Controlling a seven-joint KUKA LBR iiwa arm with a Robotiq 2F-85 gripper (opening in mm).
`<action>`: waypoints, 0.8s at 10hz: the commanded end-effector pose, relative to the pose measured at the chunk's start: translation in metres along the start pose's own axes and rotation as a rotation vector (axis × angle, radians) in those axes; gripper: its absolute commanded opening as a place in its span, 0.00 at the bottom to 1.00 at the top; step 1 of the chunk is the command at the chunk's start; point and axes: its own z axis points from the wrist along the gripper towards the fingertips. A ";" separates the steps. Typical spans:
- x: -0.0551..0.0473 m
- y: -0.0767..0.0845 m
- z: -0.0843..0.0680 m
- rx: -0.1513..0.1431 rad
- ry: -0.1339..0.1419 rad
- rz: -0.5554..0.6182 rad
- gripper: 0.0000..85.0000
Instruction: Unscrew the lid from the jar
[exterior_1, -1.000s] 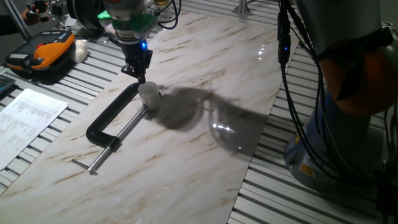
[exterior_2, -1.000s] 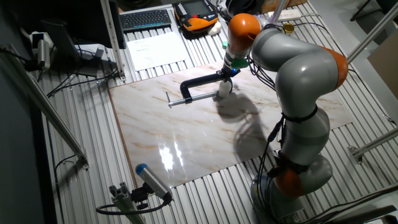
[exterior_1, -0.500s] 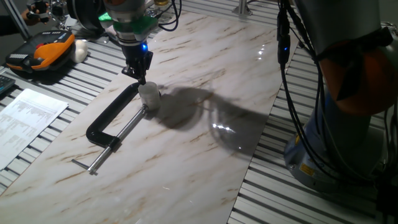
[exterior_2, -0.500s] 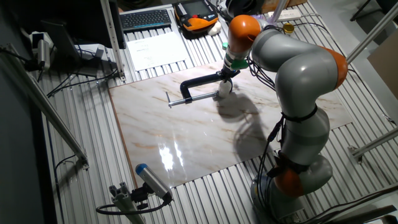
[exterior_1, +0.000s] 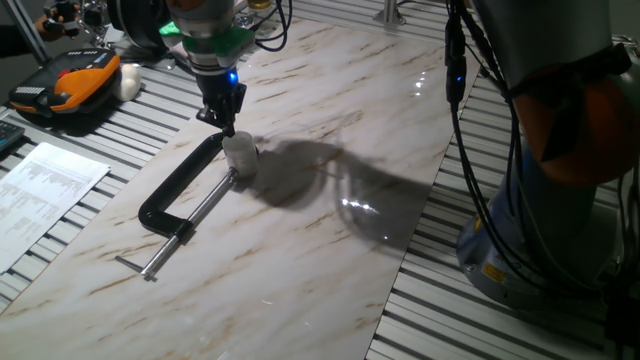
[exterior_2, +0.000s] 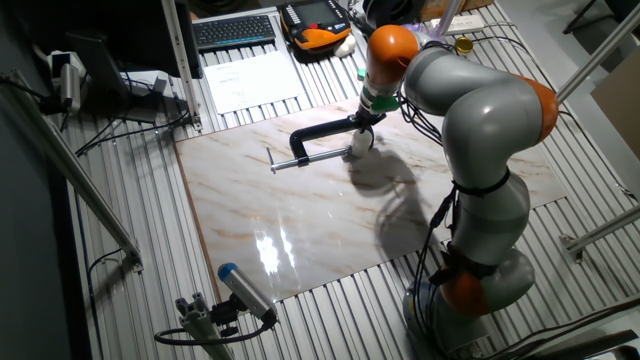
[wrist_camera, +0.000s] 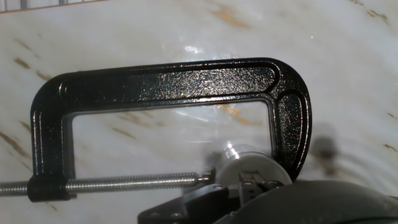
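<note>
Almost nothing has shifted over the last second: the gripper (exterior_1: 228, 127) hangs where it hung then, its fingertips just above the lid (exterior_1: 238, 146), and the jar (exterior_1: 241, 163) has not budged on the marble table (exterior_1: 330, 250). To the left of the pincer and below it in one fixed view lies the black C-clamp (exterior_1: 178, 195), frame flat on the stone, its threaded screw (wrist_camera: 134, 182) running toward the jar; the jar stands directly under the fingertips, seemingly pinned between the screw tip and the clamp's far arm. The fingers are closed, though both fixed cameras show only a dark tip, and the hand camera catches just the black edge of the hand over the pale cap. The step in hand looks like a pause just above the lid, before any twisting. The next move would call for opening the shut fingers, then a straight drop, a firm pinch across the cap's rim, then a turn about the jar's upright axis. The lid is a low, flat-topped white cap about as wide as the squat, whitish translucent jar beneath.
</note>
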 end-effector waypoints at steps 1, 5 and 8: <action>0.000 0.000 0.000 0.000 0.000 0.000 0.00; 0.001 0.000 0.000 0.000 -0.012 0.007 0.40; 0.002 0.000 0.000 0.000 -0.014 0.006 0.60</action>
